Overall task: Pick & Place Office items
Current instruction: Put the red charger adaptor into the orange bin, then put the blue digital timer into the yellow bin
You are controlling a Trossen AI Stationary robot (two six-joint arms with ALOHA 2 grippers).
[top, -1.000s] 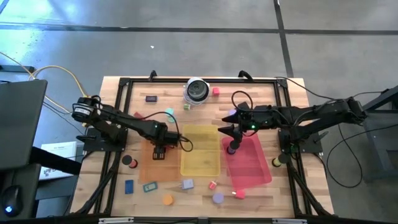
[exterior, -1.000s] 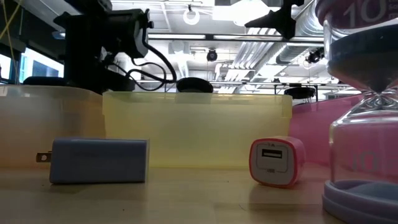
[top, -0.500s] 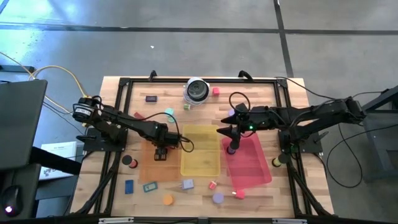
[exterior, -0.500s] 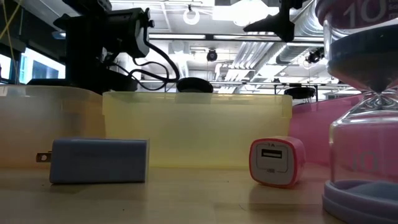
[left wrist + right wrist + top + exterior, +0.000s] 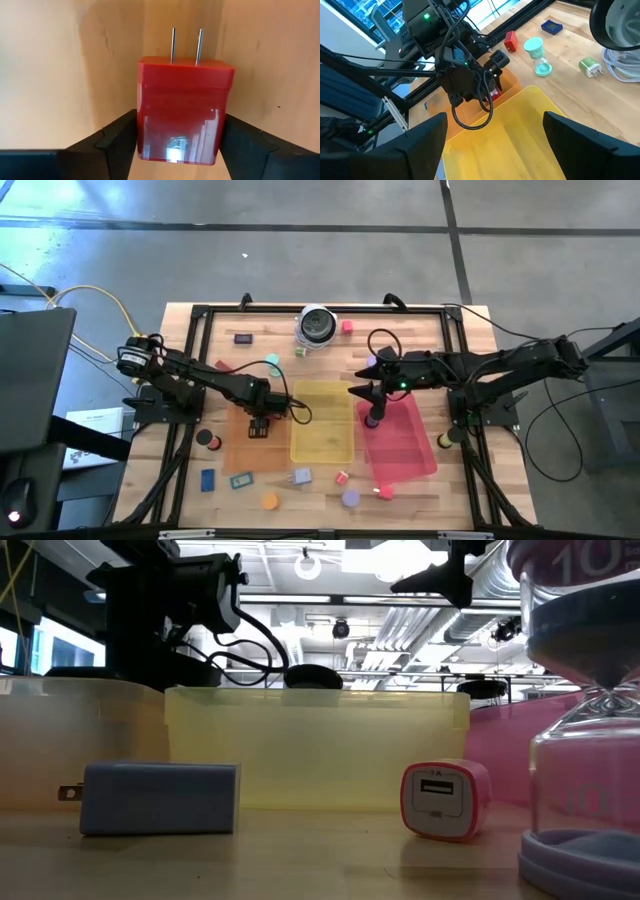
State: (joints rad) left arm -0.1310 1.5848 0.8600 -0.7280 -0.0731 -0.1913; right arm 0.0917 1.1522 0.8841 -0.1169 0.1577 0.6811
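My left gripper (image 5: 177, 142) sits low inside the orange tray (image 5: 232, 455), its fingers (image 5: 112, 142) standing on either side of a red plug adapter (image 5: 181, 112) whose two metal prongs point away from me; the fingers are close against its sides, but I cannot tell whether they press it or stand just apart. On the adapter's face there is some small print, too small for me to read. My right gripper (image 5: 362, 393) hangs above the far left corner of the pink tray (image 5: 405, 445), beside the yellow tray (image 5: 322, 435), with its fingers (image 5: 412, 147) spread wide and nothing between them. Across the table (image 5: 455, 355) from there I see a teal sand timer (image 5: 538, 54), a small green plug (image 5: 590, 67), a red block (image 5: 510, 42) and a blue block (image 5: 551, 26). In the low view a grey-blue plug adapter (image 5: 158, 798) and a pink-rimmed USB charger (image 5: 446, 800) lie on the table in front of the yellow tray, and a purple sand timer (image 5: 585, 740) at the edge bears the figure "10".
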